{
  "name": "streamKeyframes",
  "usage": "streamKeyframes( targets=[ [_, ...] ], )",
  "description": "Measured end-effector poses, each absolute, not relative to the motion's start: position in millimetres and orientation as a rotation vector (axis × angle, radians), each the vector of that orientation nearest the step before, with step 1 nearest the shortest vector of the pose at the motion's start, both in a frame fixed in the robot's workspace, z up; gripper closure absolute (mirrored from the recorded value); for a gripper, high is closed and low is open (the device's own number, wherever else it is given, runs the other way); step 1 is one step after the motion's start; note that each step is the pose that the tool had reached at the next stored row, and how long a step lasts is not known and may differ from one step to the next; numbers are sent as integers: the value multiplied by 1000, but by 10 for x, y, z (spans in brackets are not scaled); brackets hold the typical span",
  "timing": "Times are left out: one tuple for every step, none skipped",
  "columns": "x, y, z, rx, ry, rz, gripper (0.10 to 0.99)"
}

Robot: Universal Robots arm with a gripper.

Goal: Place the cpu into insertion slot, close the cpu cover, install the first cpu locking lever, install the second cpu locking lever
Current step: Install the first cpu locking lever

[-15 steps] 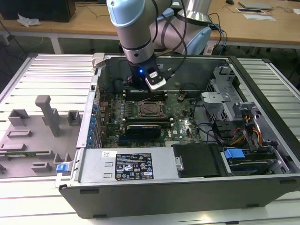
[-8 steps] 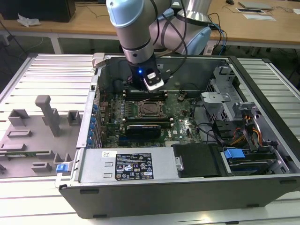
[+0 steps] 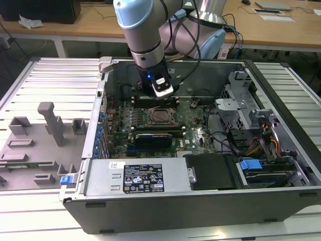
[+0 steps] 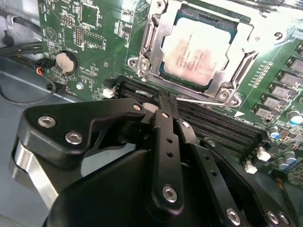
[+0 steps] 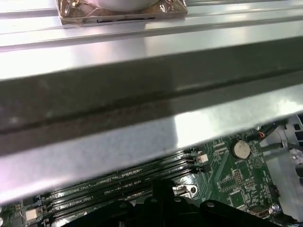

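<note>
The end effector (image 4: 163,100) shows its black fingers (image 4: 163,142) drawn together to one narrow tip, with no gap visible between them. The tip sits low over the motherboard (image 4: 85,33), at the edge of the socket. A thin silver locking lever (image 4: 201,100) runs just beside the tip; whether the fingers actually pinch it cannot be told.

Just beyond the tip lies the insertion slot (image 4: 227,97), with the cpu (image 4: 199,47) seated in it, pale metal top facing up. The cpu cover (image 4: 154,35) lies flat around the chip (its window frames the pale top). Long black memory slots (image 4: 213,120) run beneath the fingers.

In the exterior view the end effector (image 3: 159,96) hangs at 12 o'clock of the insertion slot (image 3: 159,117), inside the open computer case (image 3: 200,211). A labelled power supply (image 3: 145,178) sits at 6 o'clock of the socket, and drive bays (image 3: 241,100) at 3 o'clock. The case rests on a slatted metal desk (image 3: 50,75), with a grey fixture (image 3: 50,125) at 9 o'clock.

A coin battery (image 4: 66,61) shows on the board in both wrist views (image 5: 240,149).
</note>
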State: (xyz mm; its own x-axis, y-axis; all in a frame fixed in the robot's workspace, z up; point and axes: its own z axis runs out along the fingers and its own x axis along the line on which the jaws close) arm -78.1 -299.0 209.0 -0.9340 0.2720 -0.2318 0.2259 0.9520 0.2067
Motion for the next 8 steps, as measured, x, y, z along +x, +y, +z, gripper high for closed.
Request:
streamKeyframes(
  targets=[
    [-781, -2983, 2090, 373, 2845, 257, 980],
    [-781, -2979, 2090, 378, 2844, 256, 980],
    [-781, -2973, 2081, 413, 2837, 252, 980],
    [-781, -2954, 2065, 454, 2829, 246, 980],
    [-781, -2938, 2055, 470, 2826, 243, 980],
    [-780, -2936, 2045, 482, 2823, 241, 980],
    [-781, -2936, 2040, 486, 2822, 239, 980],
    [-780, -2936, 2034, 492, 2821, 238, 980]
  ],
)
